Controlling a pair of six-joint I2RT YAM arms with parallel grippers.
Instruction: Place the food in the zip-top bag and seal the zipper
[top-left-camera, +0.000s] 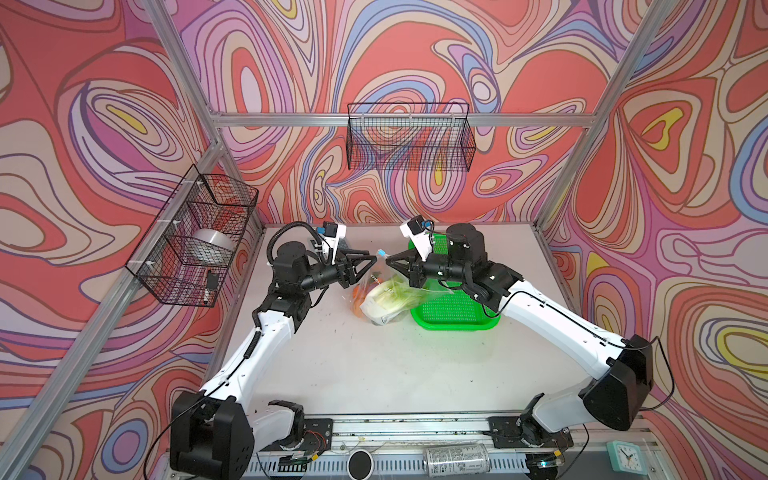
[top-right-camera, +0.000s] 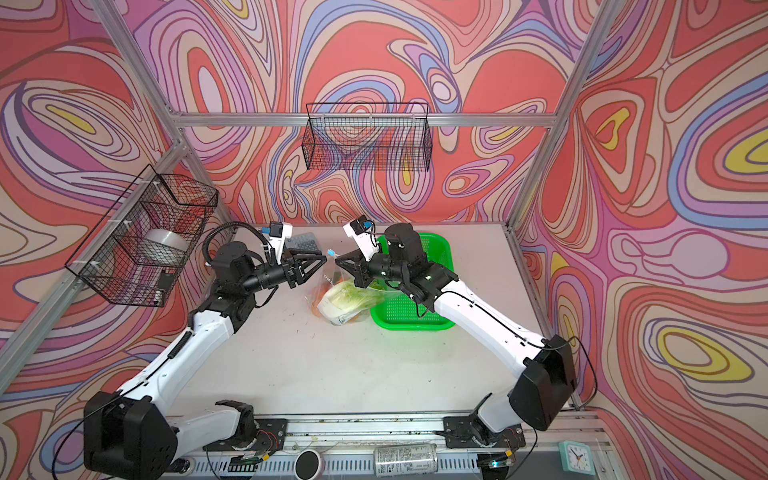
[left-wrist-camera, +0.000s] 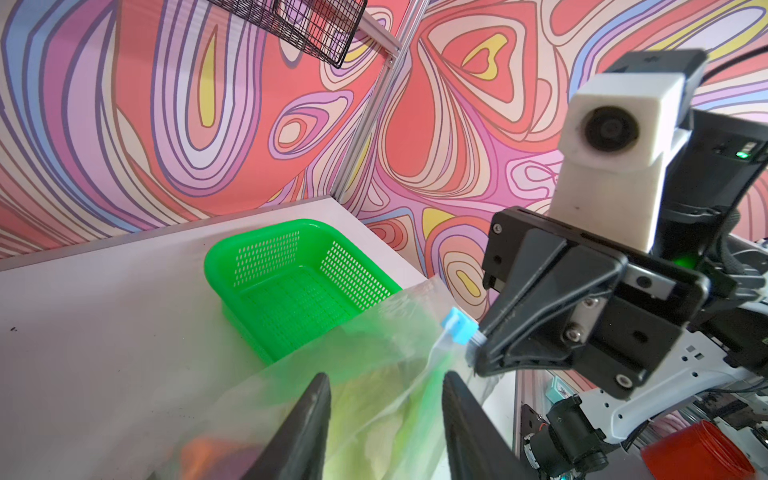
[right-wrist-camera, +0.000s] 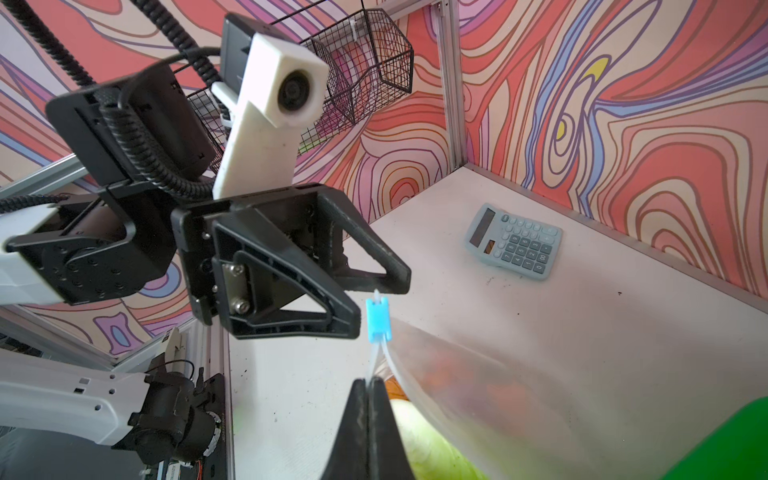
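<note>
While the right jaws pinch the zipper (right-wrist-camera: 372, 360) just beside its blue slider (right-wrist-camera: 377, 318), the left jaws stand half-open nearby.

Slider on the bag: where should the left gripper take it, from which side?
The left gripper should probably pinch the slider across its flat faces, straight from its own side: it stands free above the strip, which the right gripper pinches below.
</note>
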